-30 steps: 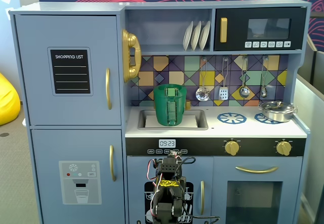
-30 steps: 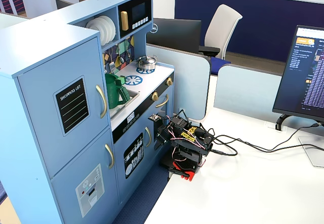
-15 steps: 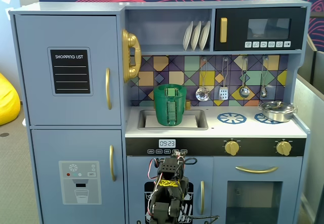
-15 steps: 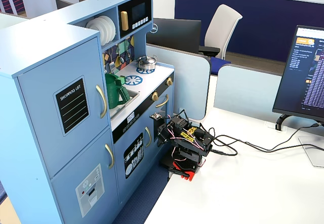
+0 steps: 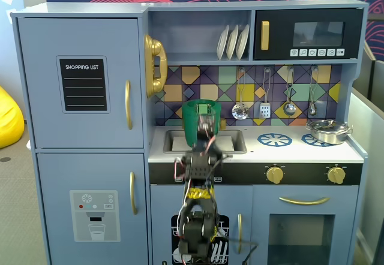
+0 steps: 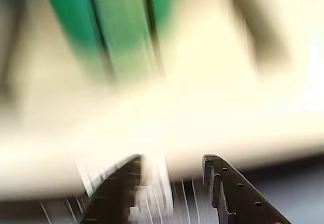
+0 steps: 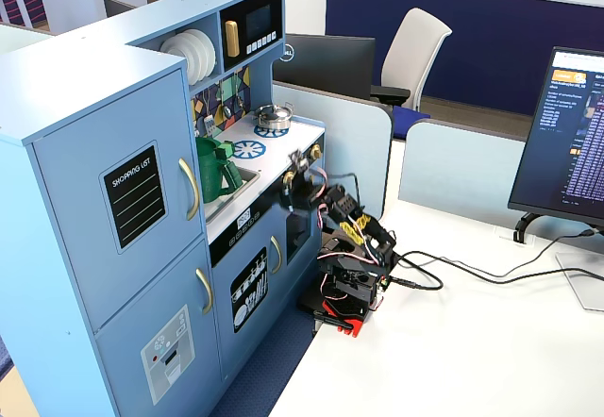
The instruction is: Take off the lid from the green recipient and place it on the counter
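Reach phase: gripper [image 6: 172, 193] parted, empty, short of the recipient [image 5: 200, 123]; next, rise to its lid [image 5: 202, 102].

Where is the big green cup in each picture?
A fixed view: the green recipient stands at centre, in the sink, partly behind the arm.
Wrist view: a blurred green shape at the top left, probably it.
A fixed view: the green recipient is left of centre, by the fridge door.
Shared landmark: the silver pot on the counter's burner; not in the wrist view.
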Controlling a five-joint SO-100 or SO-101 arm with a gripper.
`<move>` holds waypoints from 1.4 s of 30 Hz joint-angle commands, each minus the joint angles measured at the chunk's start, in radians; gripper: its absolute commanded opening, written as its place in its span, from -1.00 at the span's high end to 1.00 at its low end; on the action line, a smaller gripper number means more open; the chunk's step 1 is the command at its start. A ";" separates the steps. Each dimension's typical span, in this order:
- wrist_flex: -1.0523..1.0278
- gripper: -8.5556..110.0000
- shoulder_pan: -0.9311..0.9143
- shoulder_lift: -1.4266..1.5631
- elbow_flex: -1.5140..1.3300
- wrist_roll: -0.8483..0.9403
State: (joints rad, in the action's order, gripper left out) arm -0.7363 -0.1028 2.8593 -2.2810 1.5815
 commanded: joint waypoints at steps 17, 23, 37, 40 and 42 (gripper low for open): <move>0.588 0.28 0.037 -0.316 0.236 0.072; 0.621 0.23 0.057 -0.394 0.295 0.074; 0.647 0.25 0.037 -0.551 0.417 0.109; 0.655 0.25 0.031 -0.581 0.426 0.114; 0.655 0.26 0.020 -0.600 0.431 0.114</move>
State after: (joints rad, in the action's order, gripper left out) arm -0.1135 -0.0614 2.2810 -1.9190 1.6812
